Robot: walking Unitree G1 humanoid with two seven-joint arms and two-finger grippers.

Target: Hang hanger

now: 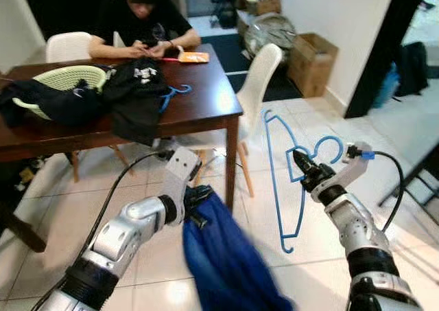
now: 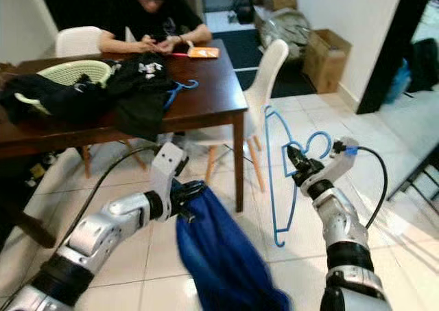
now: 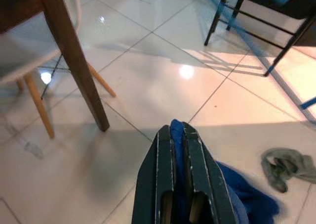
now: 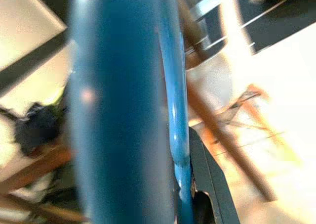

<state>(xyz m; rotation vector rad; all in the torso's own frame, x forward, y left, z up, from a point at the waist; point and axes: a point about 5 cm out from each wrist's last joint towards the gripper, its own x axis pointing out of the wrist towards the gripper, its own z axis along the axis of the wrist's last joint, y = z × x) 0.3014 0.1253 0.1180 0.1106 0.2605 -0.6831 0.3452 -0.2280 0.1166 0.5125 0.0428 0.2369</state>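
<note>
Two loads hang in the air, clear of the dark wooden table point(image 1: 206, 112). The blue cloth garment point(image 1: 226, 256), clamped in the left gripper point(image 1: 195, 211), trails near the tiled floor point(image 1: 274, 208) and could drag. The blue wire hanger point(image 1: 281, 180), pinched in the right gripper point(image 1: 302, 168), dangles loosely and might twist out or snag the white chair point(image 1: 264, 77).
</note>
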